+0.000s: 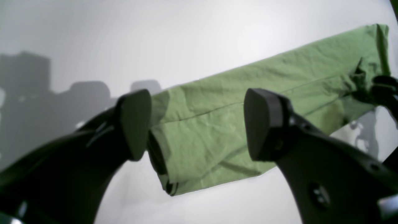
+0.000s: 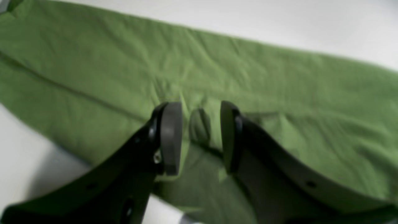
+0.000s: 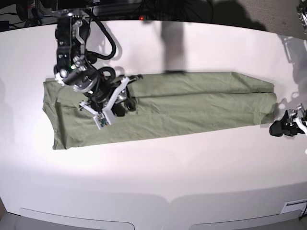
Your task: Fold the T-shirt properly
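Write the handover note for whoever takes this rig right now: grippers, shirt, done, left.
Left gripper: open, empty, just off one narrow end of the T-shirt.
Right gripper: low over the cloth toward the other end, jaws partly closed with a gap; whether it pinches fabric cannot be told.
T-shirt: flat on the white table, a long narrow band.
Done: long sides folded in.
Left: fold the band across its length and tidy it.

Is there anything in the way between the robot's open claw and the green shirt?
Nothing visible. The left gripper is open, just off one end of the T-shirt, with only bare white table between them. The right gripper is already over the shirt, near its other end.
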Tool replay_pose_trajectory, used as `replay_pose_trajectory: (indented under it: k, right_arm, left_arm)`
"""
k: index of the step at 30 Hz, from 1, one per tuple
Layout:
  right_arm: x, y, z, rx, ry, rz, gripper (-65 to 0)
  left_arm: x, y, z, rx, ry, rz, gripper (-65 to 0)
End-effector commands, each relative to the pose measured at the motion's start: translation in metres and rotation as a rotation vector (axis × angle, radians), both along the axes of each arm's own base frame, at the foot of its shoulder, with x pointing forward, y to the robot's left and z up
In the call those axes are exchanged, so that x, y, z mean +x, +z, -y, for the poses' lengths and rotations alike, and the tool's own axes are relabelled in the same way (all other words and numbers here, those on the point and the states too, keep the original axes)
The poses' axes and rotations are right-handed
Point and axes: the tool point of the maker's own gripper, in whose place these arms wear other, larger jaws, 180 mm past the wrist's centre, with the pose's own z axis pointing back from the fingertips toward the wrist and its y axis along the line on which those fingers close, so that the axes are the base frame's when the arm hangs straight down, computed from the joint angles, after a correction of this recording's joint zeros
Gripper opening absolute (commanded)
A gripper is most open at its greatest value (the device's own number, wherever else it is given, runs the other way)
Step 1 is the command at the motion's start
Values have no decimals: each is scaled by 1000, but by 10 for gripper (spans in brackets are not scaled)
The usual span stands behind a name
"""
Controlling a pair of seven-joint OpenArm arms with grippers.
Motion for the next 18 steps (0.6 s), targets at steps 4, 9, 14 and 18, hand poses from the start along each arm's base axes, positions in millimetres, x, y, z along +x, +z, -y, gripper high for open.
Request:
replay_pose_trajectory:
  k: [4,9,14,18]
  right_arm:
    - [-9,40,2,66,-44,103,-451]
    - [-25,43,18,95,-111,83,-451]
    - [-36,40,27,158,-127,21,-451]
    - [-42,49,25,173,-84,-6,-451]
  left_arm:
    - [-6,0,-14,61,-3,-10,-197]
    - [-18,-24,-33,172,48,-14,-198]
    - [-28,-35,-37,189,57,-27,-197]
    - [-36,-53,-60,359,64,-50,-197]
